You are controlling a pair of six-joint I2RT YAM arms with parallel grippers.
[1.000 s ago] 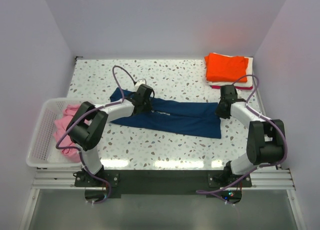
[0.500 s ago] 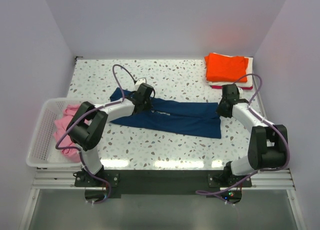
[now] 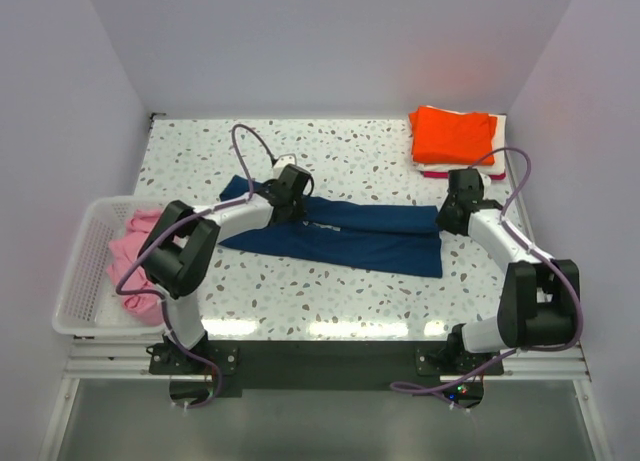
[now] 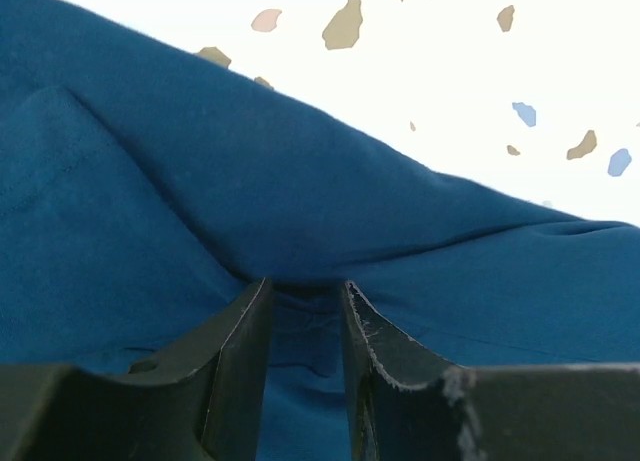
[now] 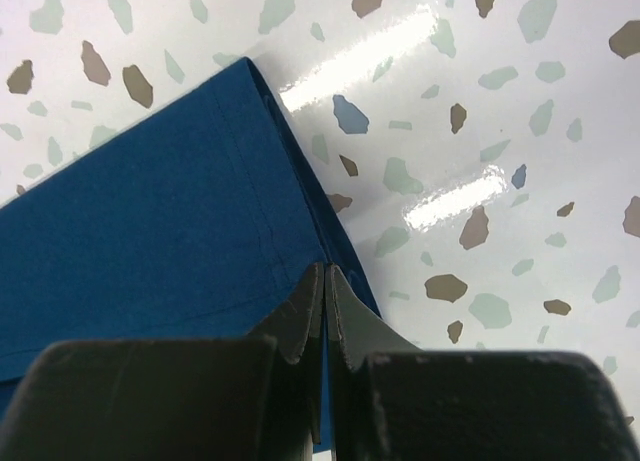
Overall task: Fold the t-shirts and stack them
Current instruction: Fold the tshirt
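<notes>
**Ana:** Both wrists had barely moved from where they were a second before, and the left gripper [image 4: 305,286] had opened a little wider!

**Ben:** Agreed. Its jaws stood parted, with a pucker of the navy t-shirt [image 3: 350,236] at the tips and nothing pinched that I could see.

**Ana:** And the shirt itself?

**Ben:** It lay as a long band on the table [image 3: 350,291], one end near the basket, the hem end stretching well away from it.

**Ana:** What about the right gripper [image 5: 325,271]?

**Ben:** Clenched tight at the hem corner, the end farthest from the basket. Cloth showed on both sides of the fingertips, so I judged it was nipping the very edge.

**Ana:** Thin bite, that.

**Ben:** That was the worry. With one end free and the other held by a sliver, any pull would likely have dragged the band askew, or the hem could simply have slipped out.

**Ana:** Anything else?

**Ben:** That pucker might have snagged on the left fingers as they rose and undone the fold. And the right arm stood close to the folded pile topped by the orange t-shirt [image 3: 452,133], in the corner farthest from the basket. A wide swing could have knocked it. The pink t-shirt [image 3: 125,256] waited inside the basket.
</notes>
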